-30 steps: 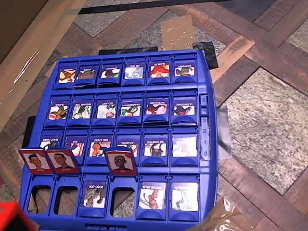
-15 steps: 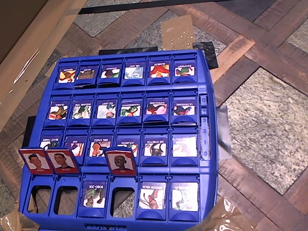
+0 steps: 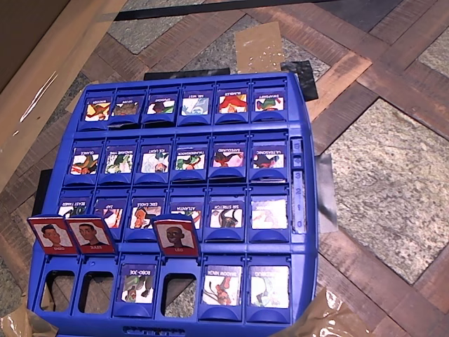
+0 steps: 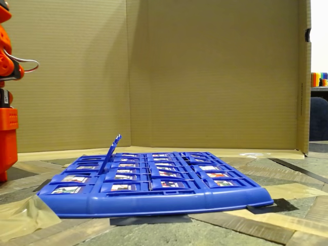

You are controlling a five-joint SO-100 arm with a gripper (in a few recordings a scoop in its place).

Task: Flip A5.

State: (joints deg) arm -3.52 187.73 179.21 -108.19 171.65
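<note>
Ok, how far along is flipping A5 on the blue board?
Done: the flip, by the look of it; of the three red tiles standing in the front row, A5 is the second from the left overhead. In hand: nothing, the orange arm stands off the board. Left: nothing of the flip.

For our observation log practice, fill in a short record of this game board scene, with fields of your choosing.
board: blue game board, four rows of six tiles
standing tiles: three red tiles, nearest row in the overhead view
flat tiles: the other twenty-one
arm: orange arm at the fixed view's left edge, apart from the board
backdrop: cardboard wall
</note>
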